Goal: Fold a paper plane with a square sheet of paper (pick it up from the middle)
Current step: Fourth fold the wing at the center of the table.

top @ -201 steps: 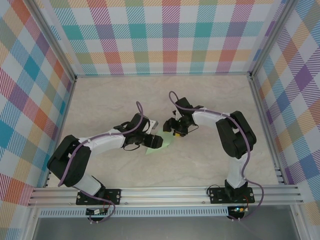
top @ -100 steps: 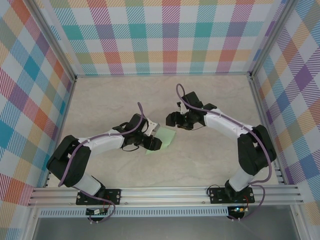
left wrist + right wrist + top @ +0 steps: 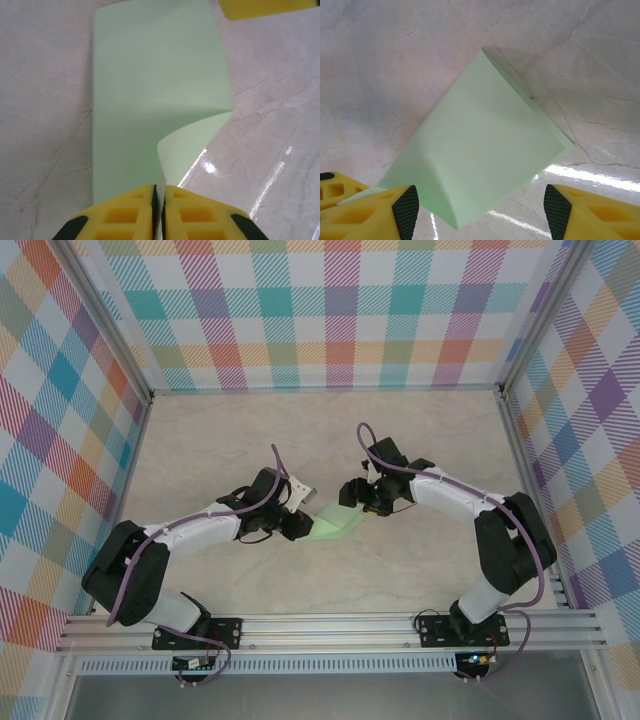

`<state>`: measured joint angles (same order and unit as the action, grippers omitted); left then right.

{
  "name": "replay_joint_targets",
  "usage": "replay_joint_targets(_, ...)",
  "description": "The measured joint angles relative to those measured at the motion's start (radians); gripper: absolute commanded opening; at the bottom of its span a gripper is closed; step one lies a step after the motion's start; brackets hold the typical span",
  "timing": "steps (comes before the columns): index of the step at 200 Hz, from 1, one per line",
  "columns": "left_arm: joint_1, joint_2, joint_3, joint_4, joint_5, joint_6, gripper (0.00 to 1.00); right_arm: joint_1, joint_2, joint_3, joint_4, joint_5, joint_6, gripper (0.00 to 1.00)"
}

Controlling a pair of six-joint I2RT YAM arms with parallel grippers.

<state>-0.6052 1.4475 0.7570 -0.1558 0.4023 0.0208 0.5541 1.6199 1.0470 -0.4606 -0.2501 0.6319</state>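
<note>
The square sheet of paper (image 3: 336, 526), pale mint green, lies on the marble table between the two arms. Its left part is pulled up into a curved ridge. My left gripper (image 3: 300, 522) is shut on that raised part, and the yellow fingers (image 3: 135, 215) pinch the thin paper (image 3: 150, 75) between them (image 3: 159, 200). My right gripper (image 3: 356, 496) hovers open just behind the sheet's far right corner. In the right wrist view the paper (image 3: 485, 150) lies below and between its wide-apart fingers (image 3: 395, 212), gripper midpoint (image 3: 480, 212), not touching them.
The marble tabletop (image 3: 240, 440) is walled by checked panels with metal frame posts (image 3: 515, 440) at left, back and right. A tip of the right gripper's yellow finger (image 3: 265, 7) shows beyond the paper in the left wrist view.
My left gripper has closed on the sheet and drawn it slightly right, lifting a ridge. My right gripper rose and shifted a little, staying near the sheet's far corner, still open.
</note>
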Motion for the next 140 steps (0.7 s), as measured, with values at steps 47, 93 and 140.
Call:
replay_joint_targets(47,0.000,0.000,0.000,0.003,0.048,-0.015,0.09,0.000,-0.066,-0.035,0.004,0.008,0.021,0.70)
replay_joint_targets(93,0.000,0.053,0.000,0.057,0.054,-0.217,0.09,0.000,-0.200,-0.162,0.074,-0.005,0.105,0.70)
replay_joint_targets(140,-0.001,0.070,-0.065,0.209,0.058,-0.390,0.08,0.000,-0.184,-0.303,0.263,-0.111,0.227,0.67)
